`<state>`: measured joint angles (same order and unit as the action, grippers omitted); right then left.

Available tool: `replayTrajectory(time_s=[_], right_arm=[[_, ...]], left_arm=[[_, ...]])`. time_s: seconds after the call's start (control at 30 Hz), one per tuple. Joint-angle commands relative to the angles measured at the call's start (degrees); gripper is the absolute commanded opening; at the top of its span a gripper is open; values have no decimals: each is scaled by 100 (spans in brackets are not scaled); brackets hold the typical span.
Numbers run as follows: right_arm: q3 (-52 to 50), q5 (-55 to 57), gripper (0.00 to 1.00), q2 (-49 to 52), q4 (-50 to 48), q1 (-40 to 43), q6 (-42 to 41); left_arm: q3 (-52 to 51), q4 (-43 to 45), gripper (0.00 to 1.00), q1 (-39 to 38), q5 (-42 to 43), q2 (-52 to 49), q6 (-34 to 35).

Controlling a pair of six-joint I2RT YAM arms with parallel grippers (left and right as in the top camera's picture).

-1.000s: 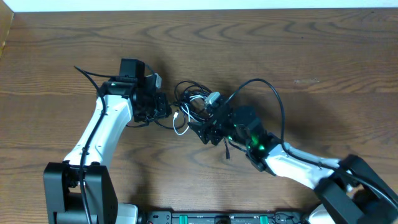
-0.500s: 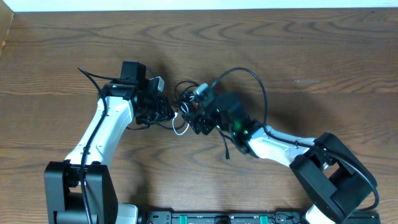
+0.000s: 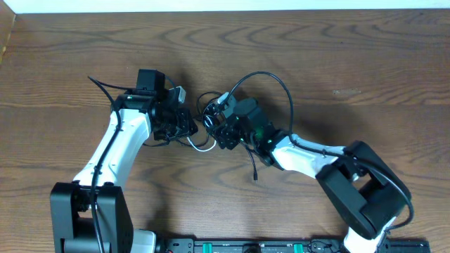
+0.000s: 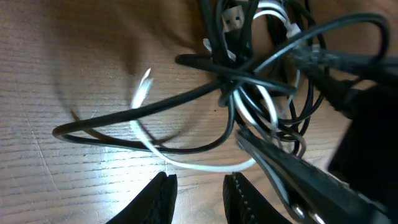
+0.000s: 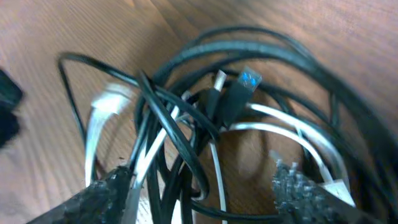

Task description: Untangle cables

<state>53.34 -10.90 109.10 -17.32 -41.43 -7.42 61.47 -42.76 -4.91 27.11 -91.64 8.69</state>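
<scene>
The cables [image 3: 208, 111] lie in a knot mid-table, between my two grippers. In the left wrist view the black cables [image 4: 249, 68] cross over a white one [image 4: 199, 166] that curves just past my fingertips. My left gripper [image 4: 199, 200] [image 3: 185, 126] is narrowly open with bare wood between its fingers. My right gripper [image 5: 202, 198] [image 3: 215, 129] is open wide and straddles several black and white strands [image 5: 180, 143]. A blue-tipped plug [image 5: 249, 79] sits above them. One black cable end [image 3: 254, 169] trails toward the front.
A thick black cord [image 3: 281, 84] loops up from the right arm over the table. Another thick cord [image 3: 100, 86] leaves the left arm toward the back left. The arm bases [image 3: 91, 218] stand at the front edge.
My right arm has swung left, bringing its gripper over the knot. Its jaws have narrowed a little. The left gripper has stayed in place and kept its opening.
</scene>
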Motion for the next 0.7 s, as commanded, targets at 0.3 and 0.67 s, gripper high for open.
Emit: replayTrajectory(time_s=[0.3,0.67], right_arm=[[48,33,1,74,-72,66,-577],[50,-2050,1,74,-494,358,-1322]], left_arm=[[2,136,30,24,81,-11,-116],[-131,822,30,7,98,-11,-44]])
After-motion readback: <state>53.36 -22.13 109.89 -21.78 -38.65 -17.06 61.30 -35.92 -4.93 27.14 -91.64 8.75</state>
